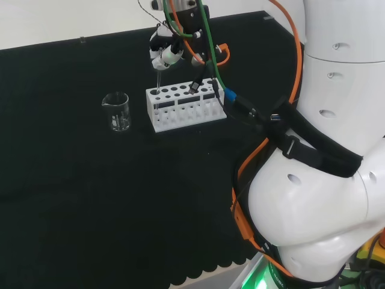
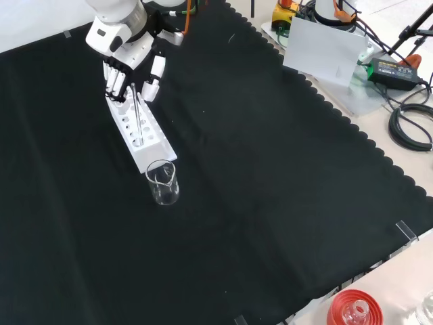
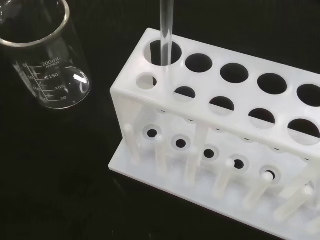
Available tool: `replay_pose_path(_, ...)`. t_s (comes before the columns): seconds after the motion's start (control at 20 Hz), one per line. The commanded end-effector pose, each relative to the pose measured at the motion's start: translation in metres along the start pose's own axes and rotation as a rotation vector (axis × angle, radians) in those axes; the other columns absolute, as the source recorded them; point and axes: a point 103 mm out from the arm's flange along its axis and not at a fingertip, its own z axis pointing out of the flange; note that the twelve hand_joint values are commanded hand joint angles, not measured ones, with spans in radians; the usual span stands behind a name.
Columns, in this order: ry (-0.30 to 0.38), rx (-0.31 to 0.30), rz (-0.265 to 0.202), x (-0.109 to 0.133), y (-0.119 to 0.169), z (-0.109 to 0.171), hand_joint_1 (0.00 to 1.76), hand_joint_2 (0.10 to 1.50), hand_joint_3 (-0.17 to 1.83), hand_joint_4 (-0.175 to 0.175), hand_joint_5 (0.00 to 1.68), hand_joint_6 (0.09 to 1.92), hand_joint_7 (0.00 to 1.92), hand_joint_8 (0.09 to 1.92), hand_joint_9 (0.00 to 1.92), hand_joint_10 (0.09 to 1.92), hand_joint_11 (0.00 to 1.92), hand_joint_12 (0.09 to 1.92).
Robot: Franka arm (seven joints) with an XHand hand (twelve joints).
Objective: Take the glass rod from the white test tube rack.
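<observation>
The hand (image 2: 132, 70) hangs over the white test tube rack (image 2: 143, 139), fingers still open around the top of the glass rod (image 3: 165, 35), which stands upright in an end hole, ready to lift straight out; just beside sits a glass beaker (image 3: 42, 57) with printed volume graduations

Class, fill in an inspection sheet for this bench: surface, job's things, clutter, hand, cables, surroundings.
Surface: black cloth, scalloped edge.
Job's things: glass rod stands upright in an end hole of the white rack; other top holes look empty.
Clutter: clear beaker beside the rack's end, apart from it; red ring at the cloth's edge.
Hand: hand above the rack, fingers still open around the rod's top.
Cables: orange cable and green cable along the arm.
Surroundings: power adapter and coiled cables beyond the cloth.
</observation>
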Motion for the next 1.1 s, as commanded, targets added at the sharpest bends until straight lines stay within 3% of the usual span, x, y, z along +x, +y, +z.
replay_pose_path(0.05,-0.007,-0.001,0.005,0.0,-0.001,-0.001,0.76,1.14,0.13,-0.128,0.66,1.06,0.54,0.86,0.92,0.74,1.01,1.18)
replay_pose_path(0.25,-0.014,-0.018,0.008,0.0,-0.001,-0.003,0.81,1.11,0.18,-0.136,0.69,1.06,0.64,0.86,0.95,0.72,1.03,1.17)
replay_pose_path(0.35,-0.011,-0.027,0.004,0.0,0.0,-0.003,0.91,1.17,0.11,-0.014,0.74,1.25,0.69,0.87,0.99,0.71,1.05,1.16)
replay_pose_path(0.4,-0.008,-0.027,0.0,0.001,0.001,-0.004,0.94,1.19,0.08,0.014,0.75,1.3,0.7,0.88,1.0,0.71,1.07,1.16)
replay_pose_path(0.5,-0.006,-0.028,-0.003,0.004,0.003,-0.004,0.97,1.21,0.04,0.028,0.76,1.33,0.72,0.88,1.03,0.7,1.09,1.15)
replay_pose_path(0.85,0.004,-0.037,-0.008,0.011,0.009,-0.003,1.03,1.22,0.0,-0.052,0.78,1.32,0.79,0.9,1.14,0.63,1.21,1.05)
replay_pose_path(1.0,-0.005,-0.115,0.006,0.012,0.008,-0.007,1.09,1.21,0.0,-0.148,0.81,1.27,0.93,0.95,1.27,0.58,1.4,0.9)
replay_pose_path(1.05,-0.015,-0.153,0.01,0.014,0.009,-0.009,1.15,1.18,-0.02,-0.137,0.84,1.19,1.0,0.98,1.33,0.59,1.46,0.83)
replay_pose_path(1.1,-0.031,-0.196,0.015,0.015,0.007,-0.011,1.2,1.16,-0.04,-0.149,0.89,1.12,1.02,1.0,1.39,0.62,1.5,0.78)
